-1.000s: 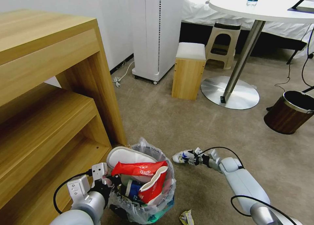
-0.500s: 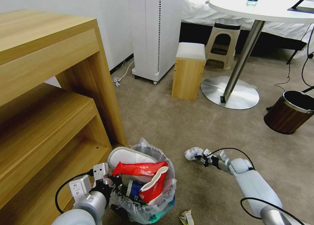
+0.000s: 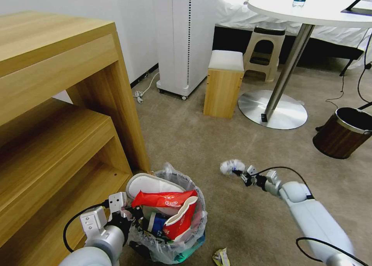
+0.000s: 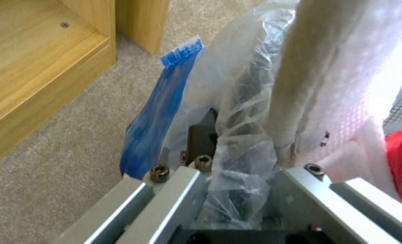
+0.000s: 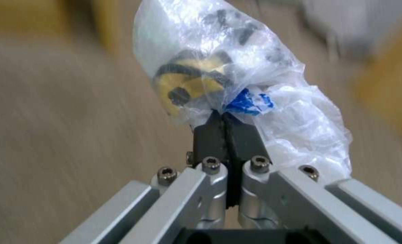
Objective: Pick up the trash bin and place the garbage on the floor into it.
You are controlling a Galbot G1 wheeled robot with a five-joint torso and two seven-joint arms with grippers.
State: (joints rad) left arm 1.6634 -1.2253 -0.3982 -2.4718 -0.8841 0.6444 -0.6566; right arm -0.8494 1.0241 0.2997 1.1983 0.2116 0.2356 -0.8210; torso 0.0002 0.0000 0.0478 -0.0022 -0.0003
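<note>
1. The floor (image 3: 217, 142) is open carpet between the wooden shelf (image 3: 58, 122) and the brown bin (image 3: 343, 132).
2. The trash bin (image 3: 170, 219), at 6 o'clock beside the shelf, holds a white slipper (image 3: 149, 184), a red wrapper (image 3: 162, 199) and a crushed cup (image 3: 180, 219).
3. The left gripper (image 4: 237, 159) has its fingers clamped on the bin's bagged rim.
4. The right gripper (image 5: 227, 130), at 4 o'clock above the carpet, pinches a plastic-wrapped bundle (image 5: 237, 81); the wrist view shows yellow inside.
5. A crumpled scrap (image 3: 221, 257) lies by the bin.
</note>
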